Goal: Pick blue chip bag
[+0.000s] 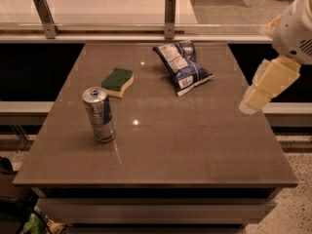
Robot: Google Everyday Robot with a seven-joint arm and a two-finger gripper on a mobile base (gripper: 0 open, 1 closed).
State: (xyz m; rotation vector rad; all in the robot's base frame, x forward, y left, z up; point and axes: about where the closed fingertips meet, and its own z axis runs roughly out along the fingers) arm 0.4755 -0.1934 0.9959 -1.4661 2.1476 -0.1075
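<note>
The blue chip bag (183, 65) lies flat on the far middle of the brown table (195, 145), with its white label panel facing up. My gripper (249, 105) is the cream-coloured end of the arm at the right edge of the view. It hangs above the table's right edge, to the right of the bag and nearer the camera, apart from it and holding nothing that I can see.
A green-and-yellow sponge (117, 81) lies left of the bag. A silver-blue drink can (99, 114) stands upright at the left front. A low rail with metal posts (169, 11) runs behind the table.
</note>
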